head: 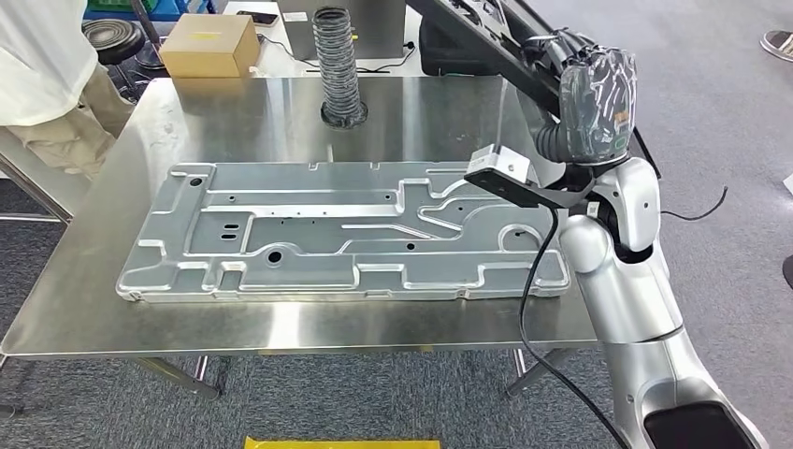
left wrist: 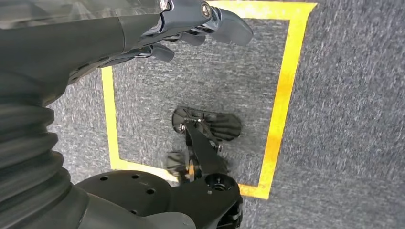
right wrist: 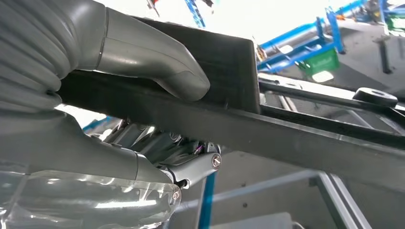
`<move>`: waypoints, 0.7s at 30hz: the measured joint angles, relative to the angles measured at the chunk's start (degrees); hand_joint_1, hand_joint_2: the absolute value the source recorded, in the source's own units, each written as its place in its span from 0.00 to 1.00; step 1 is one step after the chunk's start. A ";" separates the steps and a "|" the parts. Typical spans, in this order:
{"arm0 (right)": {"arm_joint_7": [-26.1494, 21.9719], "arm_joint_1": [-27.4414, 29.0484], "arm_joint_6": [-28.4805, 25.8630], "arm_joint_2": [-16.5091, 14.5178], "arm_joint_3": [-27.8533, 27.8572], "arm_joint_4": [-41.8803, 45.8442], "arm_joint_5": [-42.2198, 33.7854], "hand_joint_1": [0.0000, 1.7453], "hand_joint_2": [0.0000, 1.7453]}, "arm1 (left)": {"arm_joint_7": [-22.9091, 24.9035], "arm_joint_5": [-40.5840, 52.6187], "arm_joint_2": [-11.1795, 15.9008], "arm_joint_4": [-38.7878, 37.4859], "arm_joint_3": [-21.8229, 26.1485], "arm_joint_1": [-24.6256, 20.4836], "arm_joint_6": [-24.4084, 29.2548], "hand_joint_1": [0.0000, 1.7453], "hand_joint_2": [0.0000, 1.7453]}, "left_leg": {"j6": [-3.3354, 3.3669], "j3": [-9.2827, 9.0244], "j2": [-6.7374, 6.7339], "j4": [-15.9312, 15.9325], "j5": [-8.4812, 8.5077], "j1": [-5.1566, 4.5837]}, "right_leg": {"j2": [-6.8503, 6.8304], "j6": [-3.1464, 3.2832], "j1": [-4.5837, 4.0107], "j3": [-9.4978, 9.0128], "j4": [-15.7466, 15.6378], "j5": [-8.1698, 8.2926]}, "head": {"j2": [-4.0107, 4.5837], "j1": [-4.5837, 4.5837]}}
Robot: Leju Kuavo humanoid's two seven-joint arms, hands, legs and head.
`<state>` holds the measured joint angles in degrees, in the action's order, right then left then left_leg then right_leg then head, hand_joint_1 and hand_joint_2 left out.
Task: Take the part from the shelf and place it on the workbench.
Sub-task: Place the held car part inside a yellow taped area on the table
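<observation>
The stamped metal panel (head: pixel 346 232) lay flat on the steel workbench (head: pixel 281 323), near its front edge. Above the bench's far right corner the right hand (head: pixel 597 94) gripped a long black part (head: pixel 468 21), thumb (right wrist: pixel 153 57) pressed against its side. The left hand (left wrist: pixel 191 24) hung over carpet, fingers open and holding nothing.
</observation>
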<state>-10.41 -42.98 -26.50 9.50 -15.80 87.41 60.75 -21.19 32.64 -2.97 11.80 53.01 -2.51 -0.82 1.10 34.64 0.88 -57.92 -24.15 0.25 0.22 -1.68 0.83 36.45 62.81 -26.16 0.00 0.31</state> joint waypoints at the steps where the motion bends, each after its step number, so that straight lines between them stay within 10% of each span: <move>1: 0.00 -0.50 -0.21 0.01 -0.15 -0.53 0.03 1.00 1.00 | -0.01 0.07 0.00 0.00 0.01 0.00 -0.02 0.00 1.00 | -0.27 0.03 0.10 -0.14 -0.18 -0.05 | -0.05 0.27 -0.14 -0.93 -2.72 1.14 | 0.00 0.00; 6: 0.48 -1.78 -0.27 0.06 -0.62 -2.34 1.27 1.00 1.00 | -0.07 0.28 0.08 0.00 0.02 0.07 -0.05 0.00 1.00 | -1.79 0.56 0.08 -1.01 -1.18 -0.12 | -0.05 1.85 -0.12 -1.72 -5.01 1.29 | 0.00 0.15; 10: 3.52 -5.59 2.62 -0.03 -3.54 -6.65 14.21 1.00 1.00 | -0.57 1.44 0.13 0.00 0.00 -0.01 -0.58 0.00 1.00 | -2.57 6.82 -0.41 -14.06 -7.04 0.17 | -0.08 2.66 -0.08 -2.15 -5.32 1.26 | 0.00 0.37; 12: 4.24 -7.71 4.30 -0.54 -6.87 -11.19 20.60 1.00 1.00 | -0.80 2.22 0.18 0.00 -0.03 -0.14 -0.99 0.00 1.00 | -2.67 8.51 -0.43 -16.75 -6.63 0.26 | 0.02 2.73 -0.18 -2.34 -5.29 1.15 | 0.00 0.36; 16: 3.21 -11.16 6.18 -3.77 -14.49 -21.34 21.95 1.00 1.00 | -0.96 3.35 0.44 0.00 -0.16 -0.72 -1.43 0.00 1.00 | -2.01 2.55 -0.57 -3.26 0.33 0.19 | 0.26 2.27 -0.42 -2.60 -5.10 0.80 | 0.01 0.43; 21: 0.97 -10.78 2.86 -8.82 -22.65 -34.80 14.84 1.00 1.00 | -1.02 4.88 0.50 0.00 -0.27 -1.06 -1.88 0.00 1.00 | -0.87 0.90 -0.38 0.36 0.87 0.22 | 0.07 1.06 -0.67 -2.53 -4.94 0.36 | 0.00 0.49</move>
<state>-9.44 -53.76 -23.63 0.68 -38.44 52.61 75.59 -22.21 37.52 -2.47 11.80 52.74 -3.57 -2.70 0.23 35.53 0.49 -57.57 -23.28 0.47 0.29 -0.62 0.16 33.92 57.87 -25.80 0.00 0.79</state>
